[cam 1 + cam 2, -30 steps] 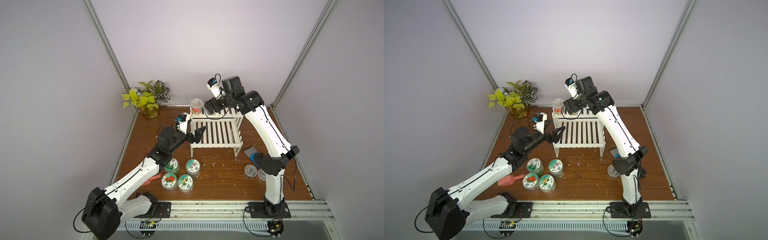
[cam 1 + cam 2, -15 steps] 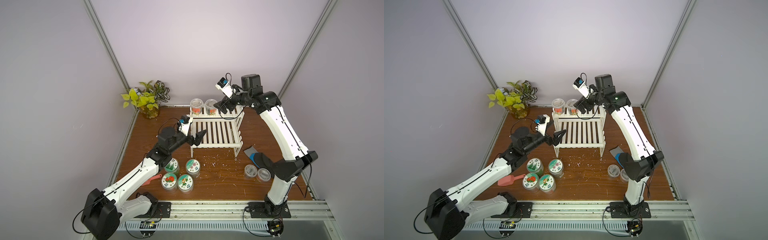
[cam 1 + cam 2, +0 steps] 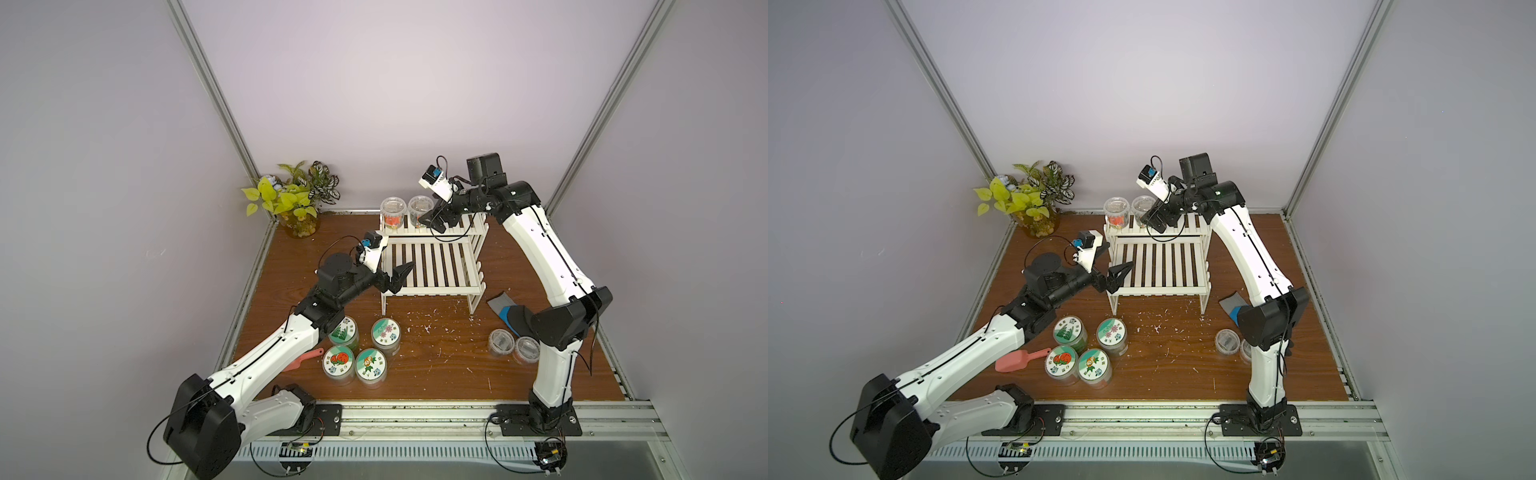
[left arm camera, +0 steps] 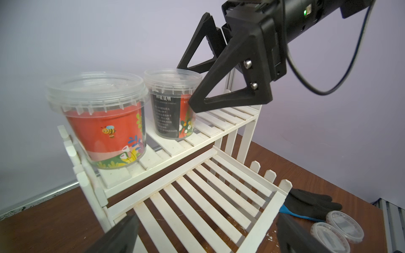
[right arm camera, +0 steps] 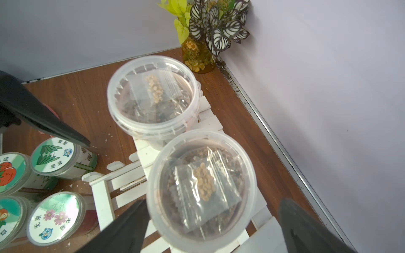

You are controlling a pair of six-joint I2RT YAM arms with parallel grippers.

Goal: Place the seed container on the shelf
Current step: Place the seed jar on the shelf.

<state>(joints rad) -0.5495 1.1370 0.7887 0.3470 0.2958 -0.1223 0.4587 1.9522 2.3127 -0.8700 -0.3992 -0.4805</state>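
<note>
Seed container (image 4: 168,105) — clear, round plastic

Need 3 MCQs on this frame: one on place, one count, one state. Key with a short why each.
1. Where do the two clear seed containers stand?
A. upper tier of the shelf
B. lower tier
C. on the table

2. How many picture-lidded jars stand on the table?
A. two
B. three
C. four

3. The right gripper is:
A. shut on a container
B. open, holding nothing
C. out of view

Key:
1 A: in the left wrist view both sit side by side on the top slats.
2 C: four lids cluster on the wood in both top views.
3 B: its jaws stand wide apart, and both containers rest on the slats.
</note>
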